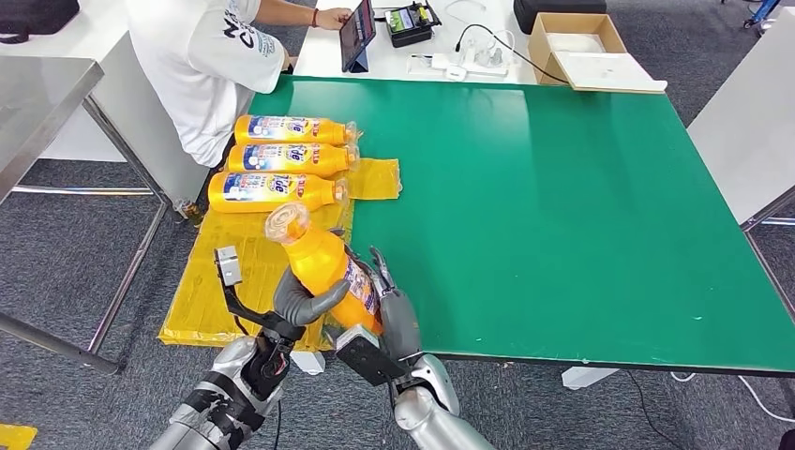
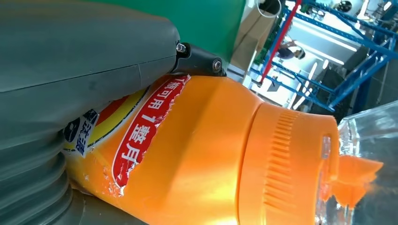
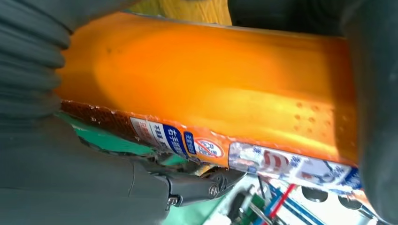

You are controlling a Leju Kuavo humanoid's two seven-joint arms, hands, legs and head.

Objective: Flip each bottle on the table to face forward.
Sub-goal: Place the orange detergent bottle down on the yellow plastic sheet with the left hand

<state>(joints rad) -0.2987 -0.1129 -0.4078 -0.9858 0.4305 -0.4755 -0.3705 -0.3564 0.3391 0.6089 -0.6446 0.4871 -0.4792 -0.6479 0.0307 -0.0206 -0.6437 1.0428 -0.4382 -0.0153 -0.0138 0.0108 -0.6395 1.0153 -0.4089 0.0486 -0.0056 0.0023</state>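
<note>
Bottle is up off the table, tilted with its clear-wrapped cap toward the far side, clasped between both hands: the left hand wraps its thumb and fingers around the lower body, and the right hand presses its fingers against the labelled side. In the left wrist view the thumb lies across the label just below the ribbed orange cap. This one looks mid-flip; which face will end up forward is hard to judge from here.

Beyond the hands, three bottles lie side by side on the yellow sheet with blue-and-white labels up, seemingly done. So the held bottle is likely the last.

Room: the near table edge is close under the hands, the sheet overhangs the left side, and a person stands beside the far bottles. The green top to the right lies open.
</note>
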